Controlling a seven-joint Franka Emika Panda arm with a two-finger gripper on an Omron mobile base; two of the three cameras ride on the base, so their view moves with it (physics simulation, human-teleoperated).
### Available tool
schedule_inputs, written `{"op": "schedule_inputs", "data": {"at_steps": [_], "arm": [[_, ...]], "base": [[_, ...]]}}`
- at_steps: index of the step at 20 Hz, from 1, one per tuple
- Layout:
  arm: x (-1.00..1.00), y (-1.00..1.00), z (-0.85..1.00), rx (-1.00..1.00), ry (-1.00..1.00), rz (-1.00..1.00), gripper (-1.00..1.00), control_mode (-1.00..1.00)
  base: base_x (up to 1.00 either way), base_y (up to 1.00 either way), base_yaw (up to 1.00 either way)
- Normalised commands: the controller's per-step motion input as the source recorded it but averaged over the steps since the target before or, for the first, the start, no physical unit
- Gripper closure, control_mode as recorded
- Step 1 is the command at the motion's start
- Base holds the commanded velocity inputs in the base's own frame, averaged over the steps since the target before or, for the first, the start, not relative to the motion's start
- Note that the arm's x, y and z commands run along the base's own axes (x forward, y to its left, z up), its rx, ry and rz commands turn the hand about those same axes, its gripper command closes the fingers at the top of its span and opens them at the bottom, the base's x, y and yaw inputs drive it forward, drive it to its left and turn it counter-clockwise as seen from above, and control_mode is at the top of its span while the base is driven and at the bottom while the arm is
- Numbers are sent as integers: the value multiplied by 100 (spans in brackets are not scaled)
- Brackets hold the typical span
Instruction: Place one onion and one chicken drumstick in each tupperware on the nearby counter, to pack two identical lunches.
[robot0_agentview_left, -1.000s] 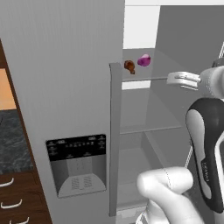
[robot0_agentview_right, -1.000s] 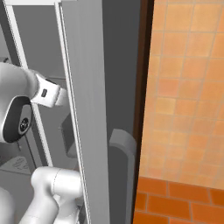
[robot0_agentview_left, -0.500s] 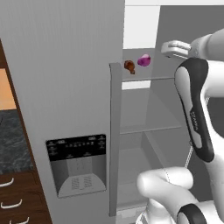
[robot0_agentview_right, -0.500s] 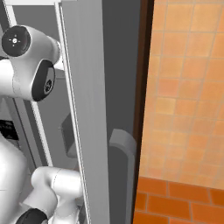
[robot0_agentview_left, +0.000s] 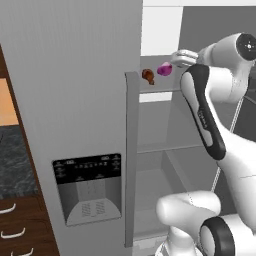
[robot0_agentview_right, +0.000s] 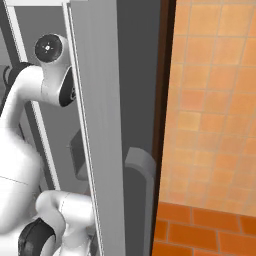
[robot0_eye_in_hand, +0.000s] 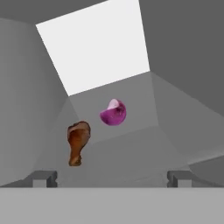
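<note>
One magenta onion (robot0_agentview_left: 164, 69) and one brown chicken drumstick (robot0_agentview_left: 148, 76) lie side by side on the top shelf (robot0_agentview_left: 161, 90) of the open fridge. My gripper (robot0_agentview_left: 178, 57) hovers just right of the onion at shelf height, open and holding nothing. In the hand view the onion (robot0_eye_in_hand: 113, 112) sits ahead of centre and the drumstick (robot0_eye_in_hand: 78, 142) lies to its left, bone end toward me. Both are beyond the gripper (robot0_eye_in_hand: 111, 178), whose fingertips (robot0_eye_in_hand: 43, 177) stand wide apart. A strip of the black counter (robot0_agentview_left: 14, 159) shows at far left. The tupperware is out of view.
The closed fridge door with its dispenser panel (robot0_agentview_left: 90, 187) stands left of the open compartment. Lower shelves (robot0_agentview_left: 165, 147) lie below my arm. The open door (robot0_agentview_right: 95, 125) with its handle (robot0_agentview_right: 140, 165) stands at my right, before an orange tiled wall (robot0_agentview_right: 215, 100). Wooden drawers (robot0_agentview_left: 15, 225) sit under the counter.
My arm has risen and swung up to the top shelf, bringing the hand left toward the onion. The onion and drumstick have not moved. The jaws stayed open.
</note>
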Motion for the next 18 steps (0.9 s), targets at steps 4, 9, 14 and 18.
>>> {"op": "schedule_inputs", "data": {"at_steps": [4,9,14,18], "arm": [[93,0,0,3,6,0,-100,-100],[63,0,-6,1,13,-1,-100,-100],[56,0,-37,0,6,-4,-100,-100],[65,-1,-7,0,0,-5,-100,-100]], "base": [[0,0,0],[0,0,0],[0,0,0],[0,0,0]]}}
